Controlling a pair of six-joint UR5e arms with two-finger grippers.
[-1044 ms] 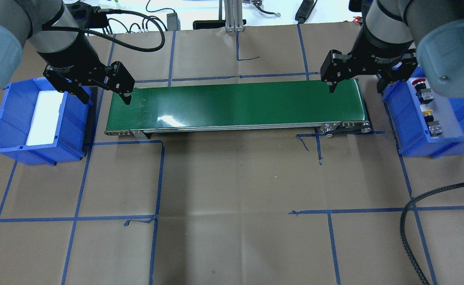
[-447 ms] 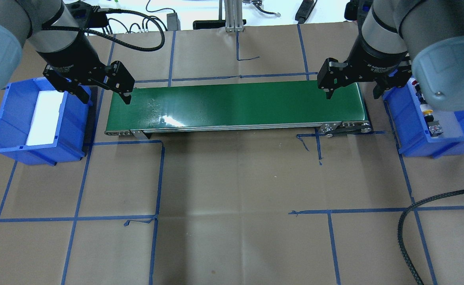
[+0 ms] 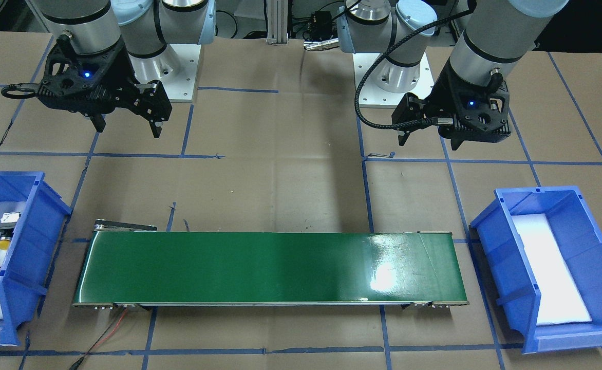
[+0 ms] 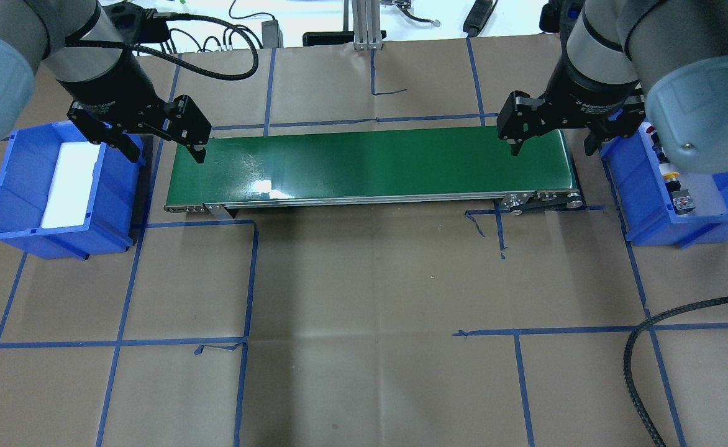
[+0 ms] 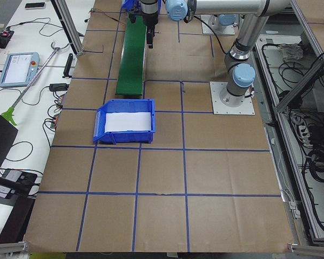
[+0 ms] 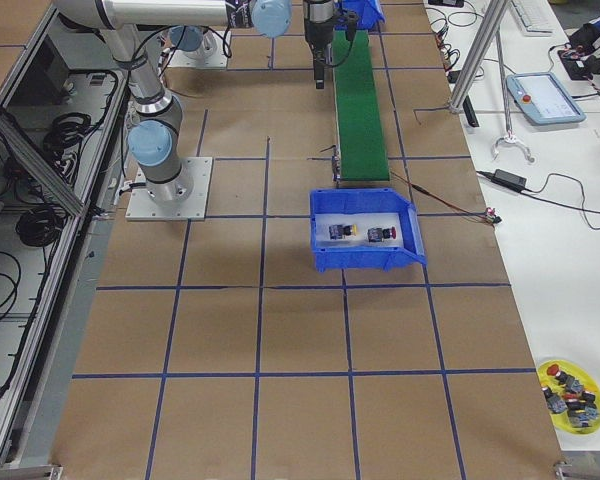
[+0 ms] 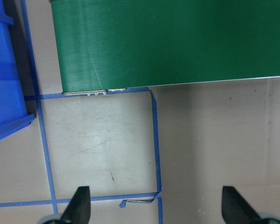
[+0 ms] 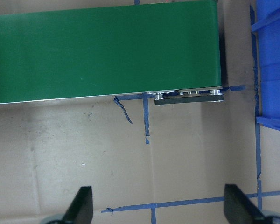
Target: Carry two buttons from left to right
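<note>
Spread wide and empty, the left gripper (image 4: 166, 149) and right gripper (image 4: 552, 146) hang above the table (image 4: 364, 279).

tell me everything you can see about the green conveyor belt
The green conveyor belt is a long, flat, glossy strip with a patch of light glare, edged by a thin metal rail, with a black bracket at the robot's right end. Nothing lies on it. It rests flat on the paper-covered table, running between the left blue bin and the right blue bin, touching neither.
</note>
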